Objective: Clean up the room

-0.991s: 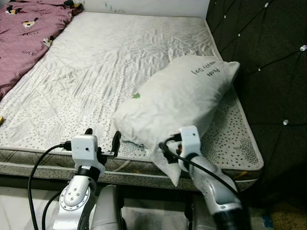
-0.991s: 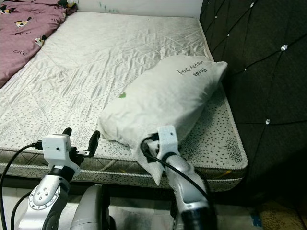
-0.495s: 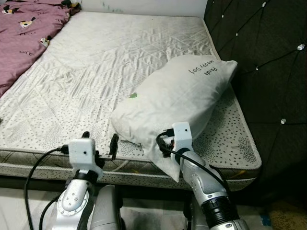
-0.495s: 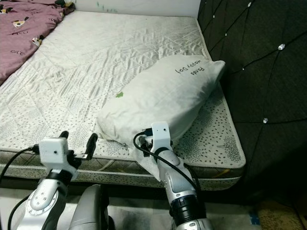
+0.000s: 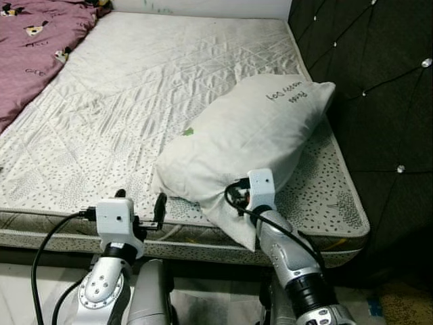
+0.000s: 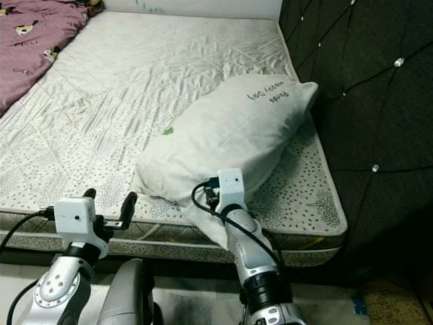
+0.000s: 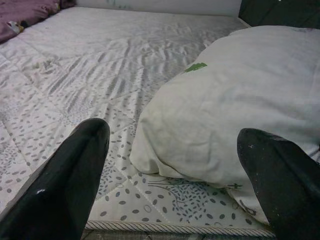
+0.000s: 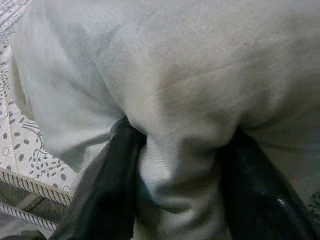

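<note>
Jaws of the right gripper (image 8: 175,190) are pinched on a fold of the pillow (image 5: 250,142), cloth bunched between the two black fingers (image 8: 107,185) at the pillow's near corner, where it droops over the bed's front edge. The left gripper (image 5: 139,203) hangs at that same edge, left of the pillow, its jaws spread wide with nothing between them and touching nothing; in its wrist view the pillow's near end lies just ahead across the mattress (image 5: 135,88). The pillow lies slantwise on the right side of the mattress, its far corner near the dark tufted headboard (image 5: 379,101), its printed lettering facing up. A purple blanket (image 5: 34,47) sits heaped at the far left of the bed. As for progress, the tidying looks to be in its early part: the pillow is gripped but not yet squared up against the headboard, and the blanket is unfolded, so both seem left to do. The grip takes only a loose corner of cover, so a pull may stretch the cloth more than shift the stuffing; the free left gripper seems well placed to help.
</note>
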Robot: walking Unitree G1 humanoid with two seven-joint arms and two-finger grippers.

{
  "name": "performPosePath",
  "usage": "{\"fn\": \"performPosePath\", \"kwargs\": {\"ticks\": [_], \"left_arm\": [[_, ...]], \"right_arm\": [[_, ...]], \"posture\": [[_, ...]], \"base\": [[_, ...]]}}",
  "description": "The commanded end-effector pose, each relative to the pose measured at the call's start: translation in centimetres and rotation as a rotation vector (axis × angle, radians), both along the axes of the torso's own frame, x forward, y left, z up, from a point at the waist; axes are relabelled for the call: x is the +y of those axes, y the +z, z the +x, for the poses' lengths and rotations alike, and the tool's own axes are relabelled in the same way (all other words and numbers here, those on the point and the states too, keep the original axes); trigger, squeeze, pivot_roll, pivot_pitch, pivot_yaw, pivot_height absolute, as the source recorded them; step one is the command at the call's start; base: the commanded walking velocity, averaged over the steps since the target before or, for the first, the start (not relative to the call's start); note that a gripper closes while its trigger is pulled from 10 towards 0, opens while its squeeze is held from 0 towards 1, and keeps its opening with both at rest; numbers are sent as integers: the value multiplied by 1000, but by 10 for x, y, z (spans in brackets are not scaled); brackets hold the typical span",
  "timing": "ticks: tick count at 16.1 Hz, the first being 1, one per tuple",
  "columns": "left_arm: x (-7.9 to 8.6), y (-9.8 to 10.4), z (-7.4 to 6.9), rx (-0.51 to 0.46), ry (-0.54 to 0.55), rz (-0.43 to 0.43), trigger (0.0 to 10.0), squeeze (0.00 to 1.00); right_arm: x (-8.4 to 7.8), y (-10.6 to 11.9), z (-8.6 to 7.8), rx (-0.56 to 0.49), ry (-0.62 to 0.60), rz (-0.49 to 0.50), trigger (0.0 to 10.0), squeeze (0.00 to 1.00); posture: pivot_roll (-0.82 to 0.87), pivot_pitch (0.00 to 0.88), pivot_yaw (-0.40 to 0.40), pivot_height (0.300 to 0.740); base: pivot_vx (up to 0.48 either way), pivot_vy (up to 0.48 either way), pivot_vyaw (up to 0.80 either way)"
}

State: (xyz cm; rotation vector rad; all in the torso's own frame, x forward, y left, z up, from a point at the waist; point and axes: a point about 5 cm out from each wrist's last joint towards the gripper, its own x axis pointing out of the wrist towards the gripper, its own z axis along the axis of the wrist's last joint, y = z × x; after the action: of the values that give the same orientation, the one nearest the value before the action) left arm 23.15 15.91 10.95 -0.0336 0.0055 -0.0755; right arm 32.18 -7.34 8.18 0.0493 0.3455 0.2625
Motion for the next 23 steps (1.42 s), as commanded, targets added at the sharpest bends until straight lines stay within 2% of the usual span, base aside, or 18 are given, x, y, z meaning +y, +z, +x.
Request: {"fn": "performPosePath", "kwargs": {"ticks": [1,4,7,9,10,12,13,15,16,17,18,19,20,23], "left_arm": [[-1,3,0,-6,-9,8,10000,0],[0,3,0,-4,-10,10,10000,0],[-1,4,2,-9,-9,11,10000,0],[0,5,4,-16,1,10,10000,0],[0,5,4,-16,3,10,10000,0],[-1,5,5,-17,-1,14,10000,0],[-1,5,6,-17,-1,16,10000,0],[0,6,7,-20,6,16,10000,0],[0,6,7,-22,5,17,10000,0],[0,6,8,-23,6,18,10000,0],[1,6,8,-24,5,19,10000,0],[1,6,9,-25,3,21,10000,0],[1,6,9,-24,2,22,10000,0],[1,6,11,-27,4,27,10000,0]], "right_arm": [[2,6,4,-31,4,9,0,0],[-2,2,3,-38,5,-19,0,0],[-9,4,7,-95,10,-95,0,0],[-36,30,29,-239,-24,-216,0,0],[-43,35,34,-254,-44,-227,0,0],[-72,50,48,-273,-117,-261,0,0],[-81,59,54,-299,-142,-250,0,0],[-102,82,66,-360,-166,-292,0,0],[-118,92,70,-370,-195,-328,0,0],[-144,109,75,-392,-251,-380,0,0],[-154,118,77,-403,-275,-405,0,0],[-174,138,78,-436,-317,-457,0,0],[-183,148,78,-455,-335,-497,0,0],[-197,168,77,-504,-341,-568,0,0]], "posture": [[84,137,0,593],[85,134,4,593],[81,134,5,593],[80,132,6,593],[79,131,6,593],[77,130,6,593],[77,129,5,593],[77,131,11,593],[77,131,13,593],[79,129,18,593],[79,129,19,593],[75,127,22,593],[73,124,23,593],[74,121,19,593]], "base": [[0,0,0],[0,0,0],[0,0,0],[0,0,0],[0,0,0],[0,0,0],[0,0,0],[0,0,0],[0,0,0],[0,0,0],[0,0,0],[0,0,0],[0,0,0],[0,0,0]]}}
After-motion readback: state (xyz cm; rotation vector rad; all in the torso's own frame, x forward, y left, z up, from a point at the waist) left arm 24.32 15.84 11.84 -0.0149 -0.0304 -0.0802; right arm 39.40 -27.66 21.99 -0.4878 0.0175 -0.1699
